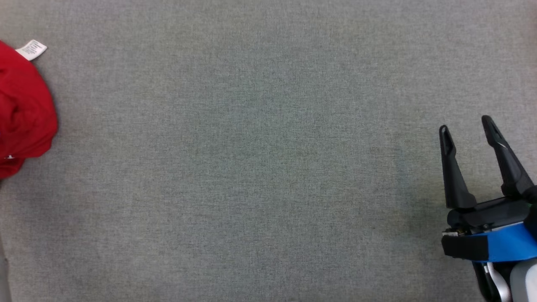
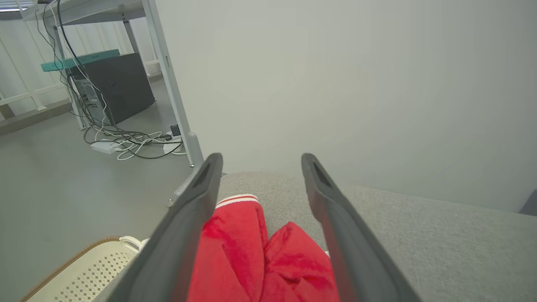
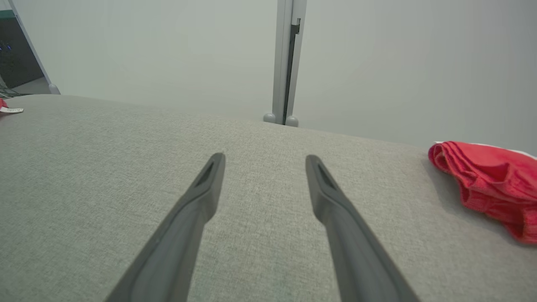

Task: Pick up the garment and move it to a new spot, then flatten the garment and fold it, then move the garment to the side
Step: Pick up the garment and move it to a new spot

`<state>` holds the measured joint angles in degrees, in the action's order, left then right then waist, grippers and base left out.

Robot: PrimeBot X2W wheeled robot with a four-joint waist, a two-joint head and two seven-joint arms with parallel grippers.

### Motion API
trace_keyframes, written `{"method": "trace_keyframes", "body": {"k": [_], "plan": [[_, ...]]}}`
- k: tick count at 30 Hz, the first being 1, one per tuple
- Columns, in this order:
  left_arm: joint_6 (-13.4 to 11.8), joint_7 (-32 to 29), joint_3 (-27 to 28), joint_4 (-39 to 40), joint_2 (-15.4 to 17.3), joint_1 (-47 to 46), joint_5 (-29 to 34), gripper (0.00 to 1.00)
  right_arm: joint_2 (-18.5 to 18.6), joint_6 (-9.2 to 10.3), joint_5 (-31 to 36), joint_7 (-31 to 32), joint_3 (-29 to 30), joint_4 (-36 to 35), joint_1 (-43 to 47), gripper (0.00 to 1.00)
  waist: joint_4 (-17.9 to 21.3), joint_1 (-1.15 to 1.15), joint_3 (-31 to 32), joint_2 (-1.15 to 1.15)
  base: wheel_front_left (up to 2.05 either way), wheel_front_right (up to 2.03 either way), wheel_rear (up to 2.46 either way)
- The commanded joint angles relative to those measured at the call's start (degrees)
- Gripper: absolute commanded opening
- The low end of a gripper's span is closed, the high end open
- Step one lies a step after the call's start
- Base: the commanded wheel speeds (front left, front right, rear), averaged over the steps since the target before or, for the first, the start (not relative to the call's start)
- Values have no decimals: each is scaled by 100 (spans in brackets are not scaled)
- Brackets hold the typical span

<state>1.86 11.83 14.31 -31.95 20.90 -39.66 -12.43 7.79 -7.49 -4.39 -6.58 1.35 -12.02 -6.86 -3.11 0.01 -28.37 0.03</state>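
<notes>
A crumpled red garment (image 1: 25, 109) with a white label (image 1: 32, 49) lies at the far left edge of the grey cloth-covered table (image 1: 268, 167). In the left wrist view the garment (image 2: 247, 251) lies below and between the fingers of my left gripper (image 2: 258, 161), which is open and holds nothing; a white-striped hem shows at the garment's far end. My right gripper (image 1: 465, 123) is open and empty over bare table at the lower right, far from the garment. In the right wrist view it (image 3: 264, 158) points across the table.
A second red cloth (image 3: 491, 184) lies bunched at the table's right end. A cream perforated basket (image 2: 84, 272) sits on the floor beside the table's left edge. Cables (image 2: 126, 142) and a dark cabinet (image 2: 117, 84) lie beyond. A pale partition wall (image 3: 168, 50) backs the table.
</notes>
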Motion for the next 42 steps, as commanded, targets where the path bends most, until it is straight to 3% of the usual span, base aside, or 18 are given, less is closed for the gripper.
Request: {"method": "trace_keyframes", "body": {"k": [1,11,21,22,24,29,34,42], "plan": [[41,-31,25,-185,57,-196,-57,100,60,-1,35,34,55,-103,4,100,-70,-1,-150,-3,0,0,0],[224,-899,-174,-1829,179,-835,-225,100,101,-2,11,208,55,-348,-101,100,-132,-1,-416,-3,0,0,0],[420,-2372,-340,-3057,145,-1063,-490,100,76,-2,-60,237,-39,-277,-116,100,-93,-1,-277,-3,0,0,0],[434,-2472,-358,-3125,152,-1068,-503,73,68,-1,-67,234,-53,-261,-119,100,-84,-1,-260,-3,0,0,0],[465,-2621,-378,-3236,167,-1089,-544,0,50,-1,-72,220,-80,-233,-120,100,-56,-1,-217,-3,0,0,0],[499,-2508,-387,-3245,242,-1118,-608,0,28,-1,-133,175,-115,-113,-138,100,24,-1,-79,-3,0,0,0],[542,-1949,-529,-2937,379,-1250,-601,0,-86,-2,-193,51,-192,120,-95,100,130,-1,260,-3,0,0,0],[567,-1057,-1084,-2139,307,-1528,-645,0,-234,-2,-315,-179,-336,534,-32,100,324,-1,802,-3,0,0,0]]}}
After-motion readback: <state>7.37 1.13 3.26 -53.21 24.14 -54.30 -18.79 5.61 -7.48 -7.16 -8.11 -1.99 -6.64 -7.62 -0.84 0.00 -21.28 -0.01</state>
